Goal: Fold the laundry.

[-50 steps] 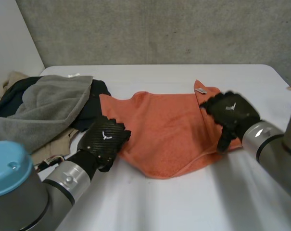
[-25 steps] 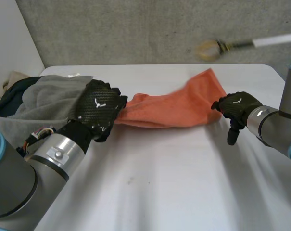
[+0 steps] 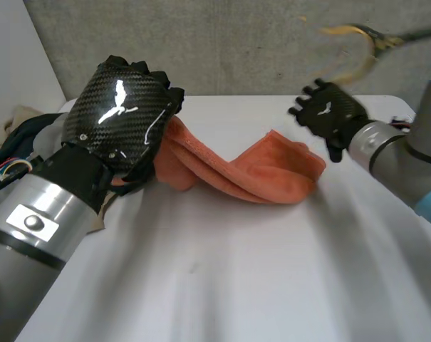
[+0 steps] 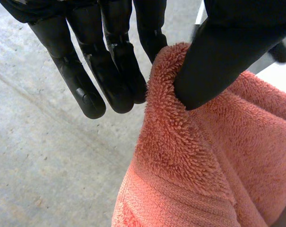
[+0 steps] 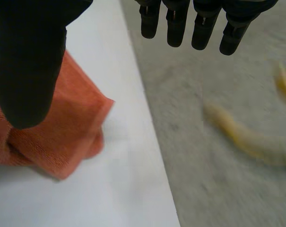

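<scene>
An orange towel lies bunched in a long twisted strip across the back of the white table. One end of it rises off the table to my left hand, which is lifted high at the left. In the left wrist view the thumb pinches the towel's edge against the fingers, so that hand is shut on it. My right hand hovers above the table's far right, clear of the towel's other end, open and empty. In its wrist view the straight fingers hang over the table edge, with the towel's corner beside the thumb.
A pile of dark, grey and beige clothes lies at the table's left edge behind my left arm. A stick with a yellowish loop reaches in above the far right corner. A grey concrete surface lies past the table.
My left hand has risen with the towel's edge, pulling the flat towel into a bunched strip. My right hand left the towel's right end and lifted toward the back right.
</scene>
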Action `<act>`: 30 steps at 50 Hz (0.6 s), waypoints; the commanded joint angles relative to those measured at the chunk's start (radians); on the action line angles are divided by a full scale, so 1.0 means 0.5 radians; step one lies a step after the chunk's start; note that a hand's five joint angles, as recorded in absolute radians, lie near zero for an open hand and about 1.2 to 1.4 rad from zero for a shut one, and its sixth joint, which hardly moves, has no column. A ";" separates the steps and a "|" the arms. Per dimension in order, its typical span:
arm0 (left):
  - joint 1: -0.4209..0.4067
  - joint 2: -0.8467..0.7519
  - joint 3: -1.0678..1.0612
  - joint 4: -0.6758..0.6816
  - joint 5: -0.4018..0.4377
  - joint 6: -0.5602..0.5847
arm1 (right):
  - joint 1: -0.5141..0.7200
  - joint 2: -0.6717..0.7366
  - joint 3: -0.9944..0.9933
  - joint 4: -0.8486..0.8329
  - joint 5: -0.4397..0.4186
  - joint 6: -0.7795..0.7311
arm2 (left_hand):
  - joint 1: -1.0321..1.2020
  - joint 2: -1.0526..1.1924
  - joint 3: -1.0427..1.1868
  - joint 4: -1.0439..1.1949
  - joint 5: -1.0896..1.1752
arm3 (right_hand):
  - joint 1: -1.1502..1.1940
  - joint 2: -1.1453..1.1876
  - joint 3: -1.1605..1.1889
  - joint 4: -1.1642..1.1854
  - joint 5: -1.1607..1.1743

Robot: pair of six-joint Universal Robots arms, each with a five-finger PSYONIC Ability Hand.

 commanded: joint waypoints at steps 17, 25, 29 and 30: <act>0.147 0.141 -0.021 0.002 0.011 0.002 | 0.230 0.358 -0.573 -0.138 0.330 0.411 | 0.483 0.397 0.406 0.389 0.481 | 2.341 2.370 2.378 2.382 2.351; 0.329 -0.108 -0.003 0.103 0.018 -0.022 | 0.089 -0.269 0.093 -0.109 0.374 0.483 | 0.483 0.397 0.406 0.389 0.481 | 2.341 2.370 2.378 2.382 2.351; 0.319 -0.264 0.003 0.219 0.048 -0.083 | 0.092 -0.410 0.375 0.072 0.408 0.495 | 0.483 0.397 0.406 0.389 0.481 | 2.341 2.370 2.378 2.382 2.351; 0.319 -0.298 0.006 0.241 0.054 -0.093 | 0.095 -0.456 0.425 0.121 0.423 0.501 | 0.483 0.397 0.406 0.389 0.481 | 2.341 2.370 2.378 2.382 2.351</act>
